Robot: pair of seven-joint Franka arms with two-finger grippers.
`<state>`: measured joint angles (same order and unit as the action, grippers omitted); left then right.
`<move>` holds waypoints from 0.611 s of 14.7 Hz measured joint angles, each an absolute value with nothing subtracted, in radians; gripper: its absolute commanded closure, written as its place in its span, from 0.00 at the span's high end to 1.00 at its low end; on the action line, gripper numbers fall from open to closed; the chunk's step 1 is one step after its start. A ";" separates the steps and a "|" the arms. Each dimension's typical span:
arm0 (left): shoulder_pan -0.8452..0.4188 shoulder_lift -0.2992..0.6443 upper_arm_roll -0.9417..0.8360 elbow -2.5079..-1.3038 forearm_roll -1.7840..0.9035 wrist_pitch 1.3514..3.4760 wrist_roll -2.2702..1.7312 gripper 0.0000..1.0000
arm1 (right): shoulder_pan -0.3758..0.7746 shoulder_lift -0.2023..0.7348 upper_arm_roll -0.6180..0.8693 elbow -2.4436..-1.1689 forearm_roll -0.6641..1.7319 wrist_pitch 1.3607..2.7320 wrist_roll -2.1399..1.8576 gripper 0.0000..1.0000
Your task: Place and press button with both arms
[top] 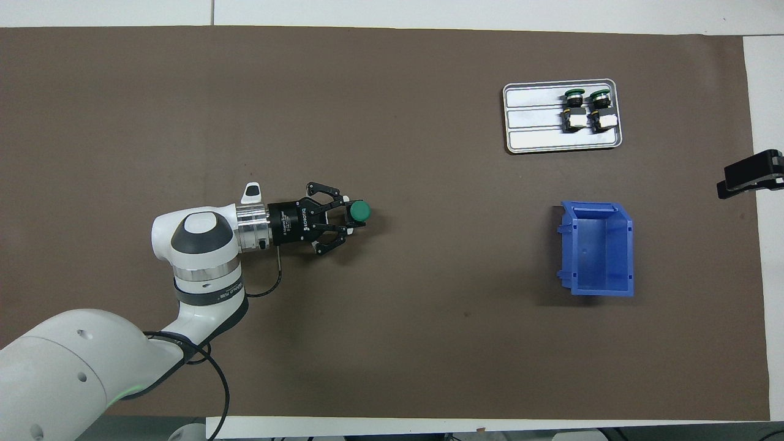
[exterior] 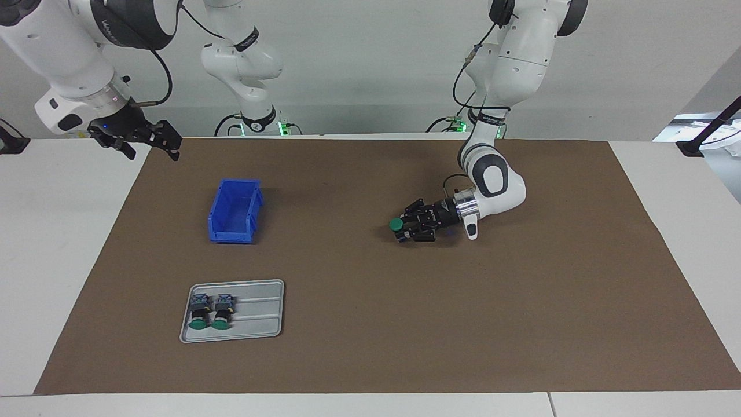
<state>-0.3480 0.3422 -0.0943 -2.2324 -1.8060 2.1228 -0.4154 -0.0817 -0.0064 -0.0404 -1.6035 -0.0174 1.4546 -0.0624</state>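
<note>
Overhead view, left pincer marked "ROBOTIQ" grasping button, right pincer released

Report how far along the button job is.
Done: one button is off the tray, gripped in the left hand over the mat. In hand: holding it still, low down. Left: setting it down and pressing it; the right hand waits open near the mat's edge.

Colours on the table
Brown mat, blue bin, grey tray, green-capped button in the black left gripper, white arms.
</note>
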 measured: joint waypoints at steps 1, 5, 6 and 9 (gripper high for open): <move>-0.348 0.342 -0.094 -2.232 -1.806 2.123 -0.415 0.40 | -0.082 -0.006 -0.040 -1.604 -0.017 1.455 -0.062 0.98; -0.348 0.342 -0.094 -2.232 -1.806 2.127 -0.416 0.47 | -0.082 -0.006 -0.040 -1.604 -0.017 1.455 -0.062 0.98; -0.348 0.342 -0.094 -2.232 -1.806 2.132 -0.417 0.51 | -0.082 -0.006 -0.040 -1.604 -0.017 1.455 -0.062 0.98; -0.348 0.342 -0.093 -2.232 -1.806 2.142 -0.430 1.00 | -0.082 -0.006 -0.040 -1.604 -0.017 1.455 -0.062 0.98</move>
<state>-0.3480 0.3418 -0.0935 -2.2324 -1.8059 2.1423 -0.4297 -0.0817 -0.0064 -0.0404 -1.6035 -0.0174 1.4546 -0.0624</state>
